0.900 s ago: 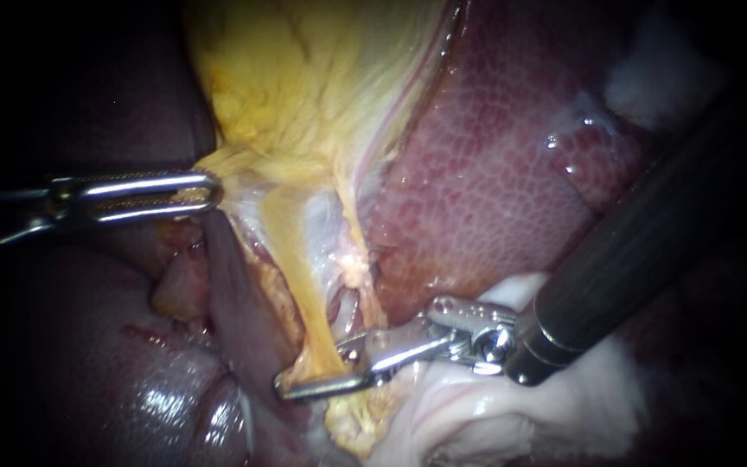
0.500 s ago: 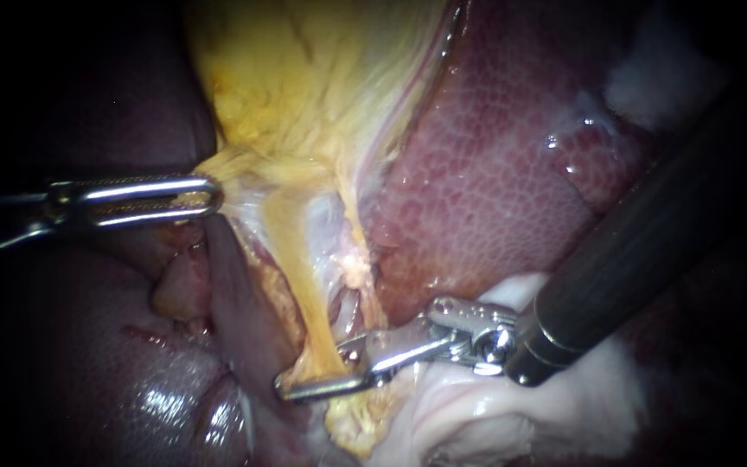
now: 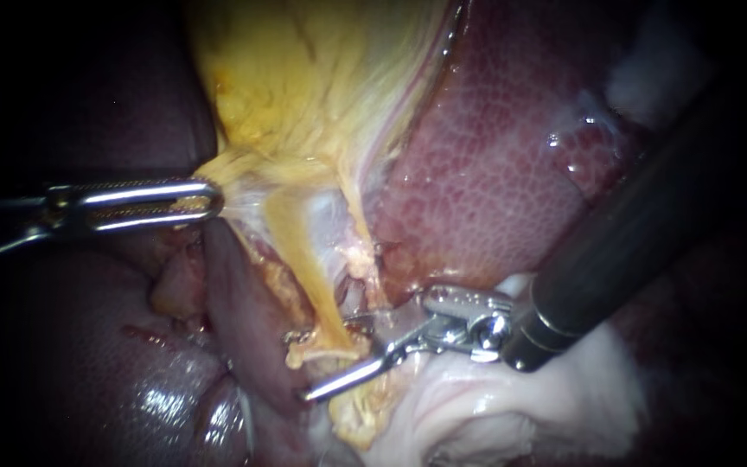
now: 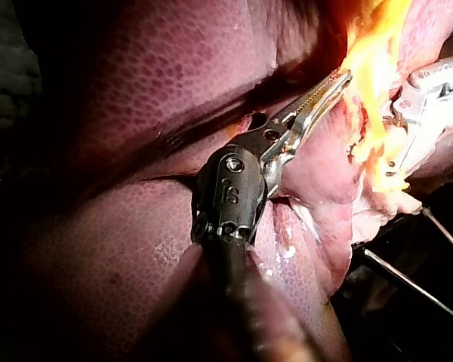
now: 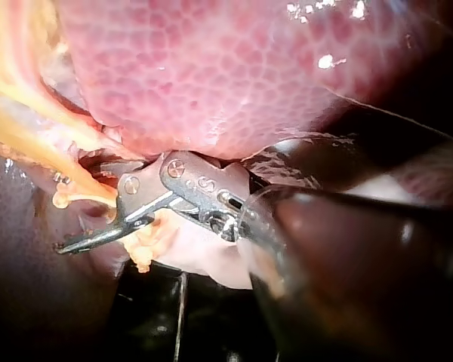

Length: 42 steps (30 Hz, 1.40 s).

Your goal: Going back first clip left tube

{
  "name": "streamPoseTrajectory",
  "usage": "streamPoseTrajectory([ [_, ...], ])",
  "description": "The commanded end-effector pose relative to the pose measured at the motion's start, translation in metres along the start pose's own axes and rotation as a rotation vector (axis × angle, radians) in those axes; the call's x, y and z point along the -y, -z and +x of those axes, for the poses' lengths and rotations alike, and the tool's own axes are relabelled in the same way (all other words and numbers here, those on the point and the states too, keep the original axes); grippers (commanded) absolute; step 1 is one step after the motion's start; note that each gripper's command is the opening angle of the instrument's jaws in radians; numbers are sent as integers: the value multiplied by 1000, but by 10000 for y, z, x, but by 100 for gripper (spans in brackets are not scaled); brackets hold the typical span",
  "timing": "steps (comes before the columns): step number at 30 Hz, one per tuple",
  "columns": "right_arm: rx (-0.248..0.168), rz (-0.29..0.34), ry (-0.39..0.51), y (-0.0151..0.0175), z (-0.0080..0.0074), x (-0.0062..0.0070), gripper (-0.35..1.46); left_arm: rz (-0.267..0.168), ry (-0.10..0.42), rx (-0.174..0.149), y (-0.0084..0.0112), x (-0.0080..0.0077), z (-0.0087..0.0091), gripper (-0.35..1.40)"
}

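**A:** While the right instrument [image 3: 332,359] holds its jaws parted, the left tube [image 3: 309,277], a yellow strand, comes down and ends in the gap between them. Neither jaw pinches it, as far as I can see.

**B:** And the clip?

**A:** Small and grey, the clip [image 3: 293,335] sits across the tube's lower end, between the parted jaws. The right wrist view has it too, between the jaws.

**B:** Over to the other side, then.

**A:** The left instrument [image 3: 205,200] is clenched on the edge of the yellow tissue [image 3: 304,95], which stretches taut from those jaws towards the tube. A thinner strand [image 3: 358,233] runs beside the left tube, on the side nearer the liver [image 3: 494,173].

**B:** And wider out?

**A:** Mottled red liver, wet and glinting, lies behind the right shaft. Pale white tissue [image 3: 512,415] lies under that instrument's wrist. More liver, darker, sits below the left jaws.
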Motion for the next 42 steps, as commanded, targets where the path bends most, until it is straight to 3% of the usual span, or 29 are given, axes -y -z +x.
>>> streamPoseTrajectory([
  [1, -1, -3, -1, 1, -1, -2, 60, 0, 0, 0, 0, 1, 0, -35],
  [4, -2, -7, 4, 4, -1, 0, 60, 3, -1, -1, 1, 0, 0, -35],
  [11, 0, 3, 19, 24, 2, 18, 60, 4, -1, -2, 3, 0, 0, -35],
  [17, -8, -21, 52, 61, 13, 32, 60, 5, -1, -2, 3, -1, 0, -35],
  [23, 18, -67, 94, 100, 26, 53, 60, 4, -1, -2, 4, -1, 1, -35],
  [37, -2, -159, 199, 189, 112, 108, 60, 1, -3, 0, 0, 0, 4, -35],
  [42, 5, -172, 211, 203, 124, 116, 60, 9, -8, -1, -11, 2, 14, -35],
])
